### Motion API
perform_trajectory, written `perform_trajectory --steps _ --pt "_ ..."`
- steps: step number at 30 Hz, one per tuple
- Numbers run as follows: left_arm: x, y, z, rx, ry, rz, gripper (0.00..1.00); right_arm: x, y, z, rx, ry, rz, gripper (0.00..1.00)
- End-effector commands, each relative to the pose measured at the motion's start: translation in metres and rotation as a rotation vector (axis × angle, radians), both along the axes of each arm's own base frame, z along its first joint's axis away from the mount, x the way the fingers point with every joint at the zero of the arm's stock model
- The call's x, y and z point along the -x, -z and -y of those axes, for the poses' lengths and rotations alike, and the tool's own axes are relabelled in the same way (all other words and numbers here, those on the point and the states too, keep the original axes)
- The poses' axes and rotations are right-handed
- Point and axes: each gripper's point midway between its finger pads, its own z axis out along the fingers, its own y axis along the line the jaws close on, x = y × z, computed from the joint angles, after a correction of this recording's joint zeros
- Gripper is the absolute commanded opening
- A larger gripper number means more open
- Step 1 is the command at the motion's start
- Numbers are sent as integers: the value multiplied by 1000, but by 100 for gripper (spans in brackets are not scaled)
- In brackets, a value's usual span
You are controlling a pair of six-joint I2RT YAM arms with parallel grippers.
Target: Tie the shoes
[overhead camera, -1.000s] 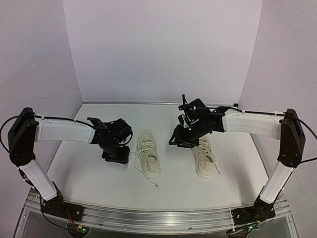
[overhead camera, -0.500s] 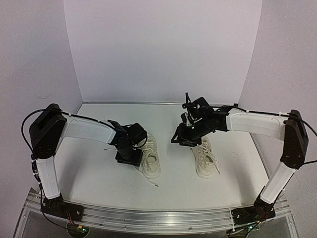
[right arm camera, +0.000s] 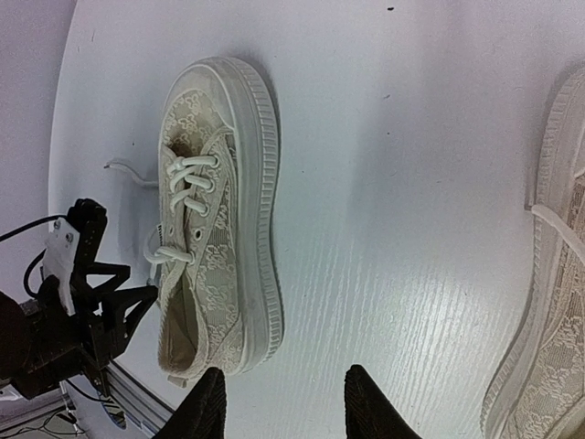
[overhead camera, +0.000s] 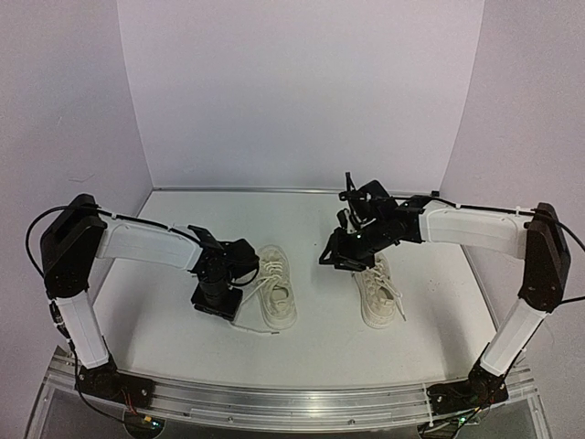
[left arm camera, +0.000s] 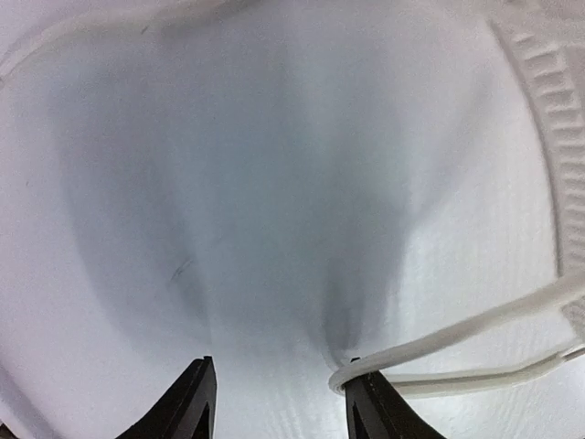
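Half open and empty, my left gripper [left arm camera: 279,389] sits beside the left shoe [overhead camera: 274,294], its limp, thin lace [left arm camera: 457,334] against one finger [left arm camera: 370,410], my right gripper [right arm camera: 283,393] likewise near the right shoe [overhead camera: 377,291]; I'd pinch lace, never sole.

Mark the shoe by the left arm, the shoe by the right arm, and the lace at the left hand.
shoe by the left arm [overhead camera: 271,275]: top view, laced upper.
shoe by the right arm [overhead camera: 377,294]: top view, laced upper.
lace [left arm camera: 457,331]: left wrist view, upper strand near the loop.

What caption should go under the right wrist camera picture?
A cream sneaker on the white table, seen past the open right pincer.
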Motion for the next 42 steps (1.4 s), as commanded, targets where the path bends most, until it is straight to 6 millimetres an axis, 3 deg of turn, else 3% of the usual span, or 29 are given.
perform_trajectory --steps 1,6,11,18,23,30,36,42 --pt "9 -9 -41 -29 -78 -26 50 -1 -17 3 -30 -8 44 41" --pt "-3 -19 -61 -1 -135 -2 50 -1 -17 3 -32 -10 43 42" --pt "-24 -48 -52 93 -118 69 52 -1 -21 2 -38 -20 51 41" --pt "-69 -90 -41 355 -196 183 57 -1 -22 0 -47 -28 53 42" --pt "-94 -81 -45 388 -287 172 60 -1 -22 -1 -50 -29 50 42" --pt "-129 -67 -29 381 -283 200 58 -2 -20 -2 -53 -28 43 42" --pt "-143 -54 -17 314 -85 162 55 -1 -18 -2 -51 -30 36 42" --pt "-138 -42 -22 180 172 59 53 0 -18 -1 -51 -30 36 42"
